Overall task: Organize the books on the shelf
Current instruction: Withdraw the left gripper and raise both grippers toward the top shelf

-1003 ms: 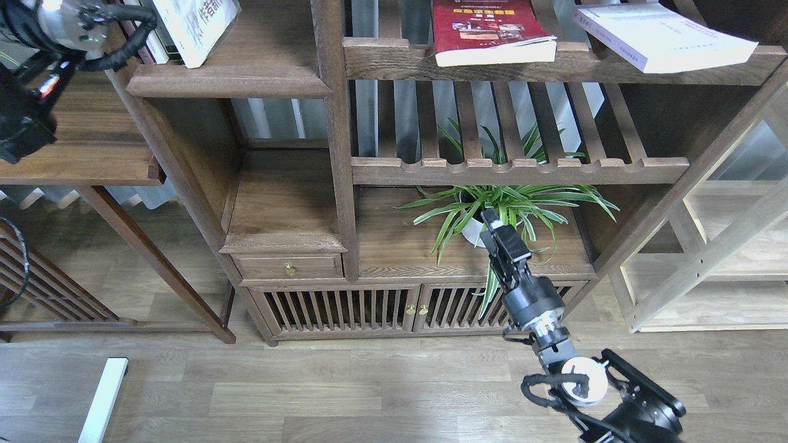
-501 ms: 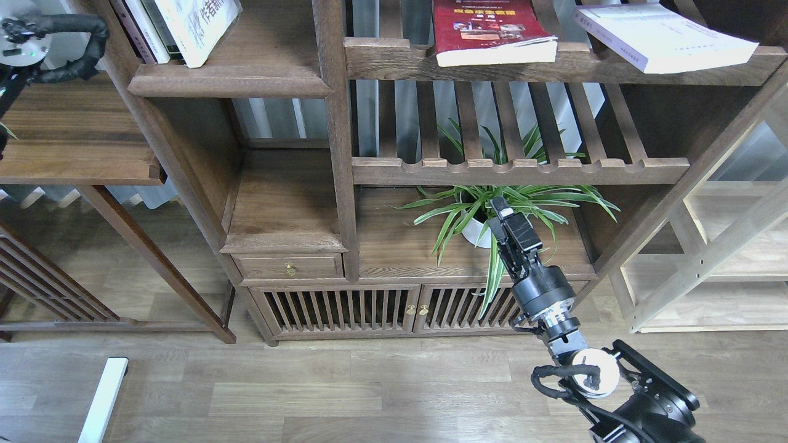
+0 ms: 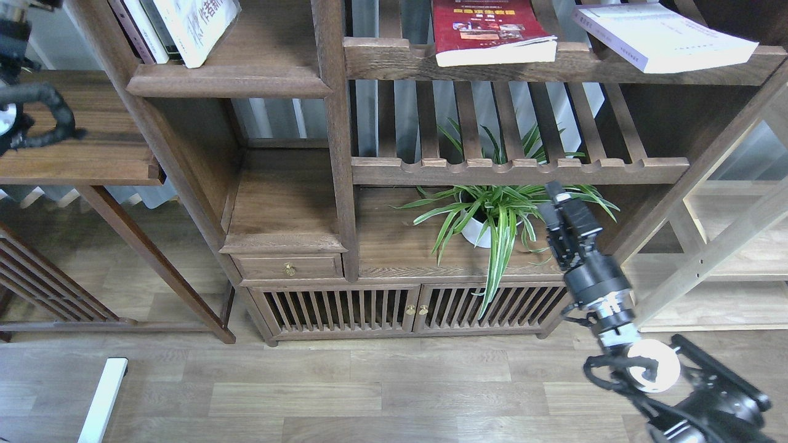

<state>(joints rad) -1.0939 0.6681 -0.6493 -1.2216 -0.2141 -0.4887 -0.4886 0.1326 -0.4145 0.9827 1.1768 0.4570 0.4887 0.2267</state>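
A white book with green-and-black characters [image 3: 197, 24] leans on the solid dark shelf [image 3: 228, 81] at the top left, beside a few upright books [image 3: 140, 31]. The red book [image 3: 486, 31] lies flat on the slatted upper shelf, hanging over its front rail. Further right on the same slats lies the thick pale book [image 3: 662, 37]. My right gripper [image 3: 554, 192] is low in front of the plant's right side, far below the books, and its dark fingers cannot be told apart. Of my left arm only a cabled part [image 3: 24, 117] shows at the left edge.
A potted spider plant [image 3: 492, 215] stands on the cabinet top under the notched slatted shelf [image 3: 517, 169]. A brown side table [image 3: 80, 154] is at the left and a pale wooden rack [image 3: 726, 246] at the right. A white bar [image 3: 101, 400] lies on the floor.
My right arm has swung to the right and slightly up, from the plant's middle to its right side. My left arm has pulled back from the top-left shelf toward the left edge.
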